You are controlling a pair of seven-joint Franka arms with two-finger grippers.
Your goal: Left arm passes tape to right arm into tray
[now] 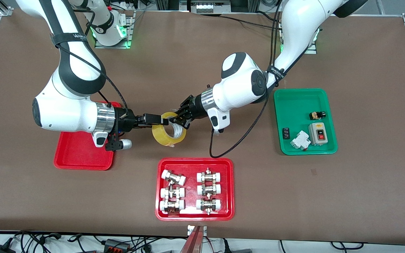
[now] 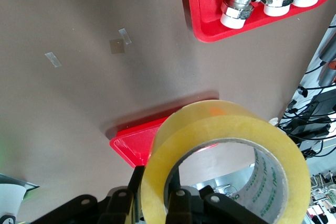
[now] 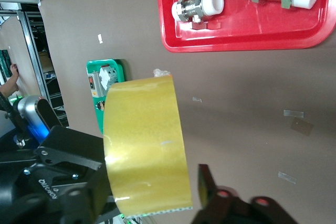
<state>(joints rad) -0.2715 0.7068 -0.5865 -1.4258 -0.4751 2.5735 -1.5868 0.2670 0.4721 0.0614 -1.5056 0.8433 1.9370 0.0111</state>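
Left hand [image 1: 180,117]: pinching the tape [image 1: 169,134] through the ring wall, one finger inside the core, one outside, as the left wrist view shows. The roll hangs in the air over bare table [image 1: 202,63], between the two arms and above the gap between the trays. Right hand [image 1: 164,121]: at the roll's upper rim from the right arm's end; in the right wrist view one finger [image 3: 210,184] stands apart from the yellow face, so the hand reads as spread and not yet gripping.

The tray [image 1: 83,154] sits under the left arm's wrist, nothing seen on its visible floor. The red tray of fittings [image 1: 195,188] lies nearer the front camera; the green tray [image 1: 304,121] sits on the right arm's side.

Handling judgement: the roll looks light and stiff across its width, with a smooth, slippery outer face. The cardboard core offers better friction. Best hold for the right hand is across the ring wall, on a section clear of the left hand's fingers. Release by the left hand should wait for a firm pinch
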